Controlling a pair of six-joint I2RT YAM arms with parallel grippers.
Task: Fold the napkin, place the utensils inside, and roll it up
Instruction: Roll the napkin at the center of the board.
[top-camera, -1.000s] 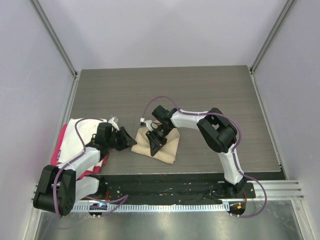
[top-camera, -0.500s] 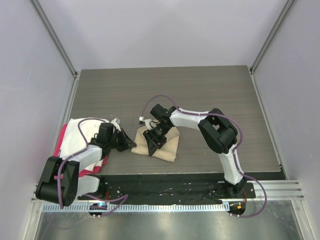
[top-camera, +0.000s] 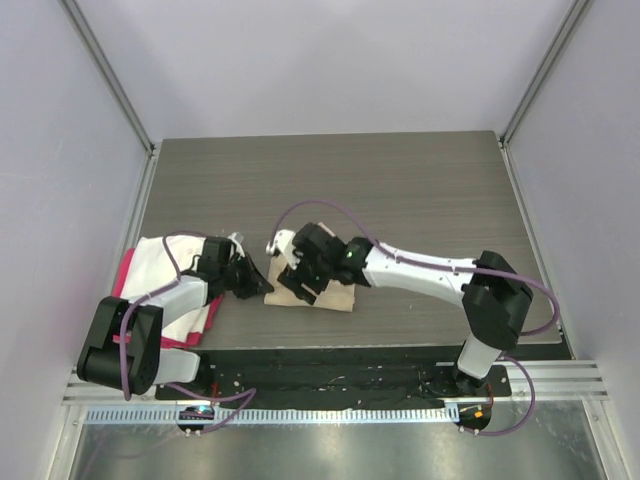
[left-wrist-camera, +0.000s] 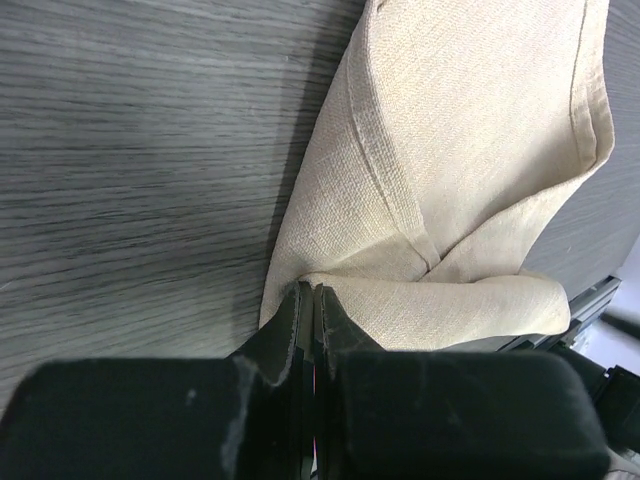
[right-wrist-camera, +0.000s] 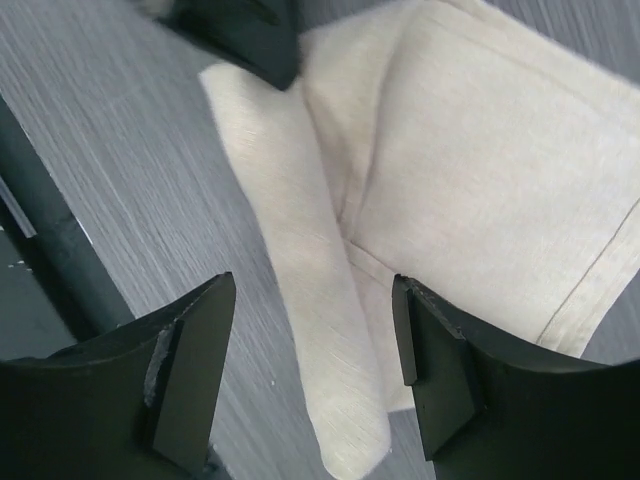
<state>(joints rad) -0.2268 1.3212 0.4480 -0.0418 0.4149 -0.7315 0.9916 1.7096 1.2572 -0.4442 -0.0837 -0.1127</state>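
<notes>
The napkin (top-camera: 338, 295) is a beige cloth lying folded on the dark table between the two arms. My left gripper (top-camera: 263, 285) reaches in from the left and is shut on the napkin's left corner; in the left wrist view its fingertips (left-wrist-camera: 300, 300) pinch the cloth (left-wrist-camera: 450, 150) where its folds meet. My right gripper (top-camera: 299, 277) hovers open just above the napkin's left half, and a rolled fold of cloth (right-wrist-camera: 330, 330) lies between its spread fingers (right-wrist-camera: 440, 370) without touching them. The utensils are out of view.
A white cloth (top-camera: 155, 270) lies over a pink-red cloth (top-camera: 124, 275) at the table's left edge, under the left arm. The left gripper's tip (right-wrist-camera: 240, 35) shows at the top of the right wrist view. Grey walls enclose the table on three sides.
The left gripper closed onto the napkin's left corner. The right gripper opened wide and rose over the napkin, with its arm stretched out farther across the table.
</notes>
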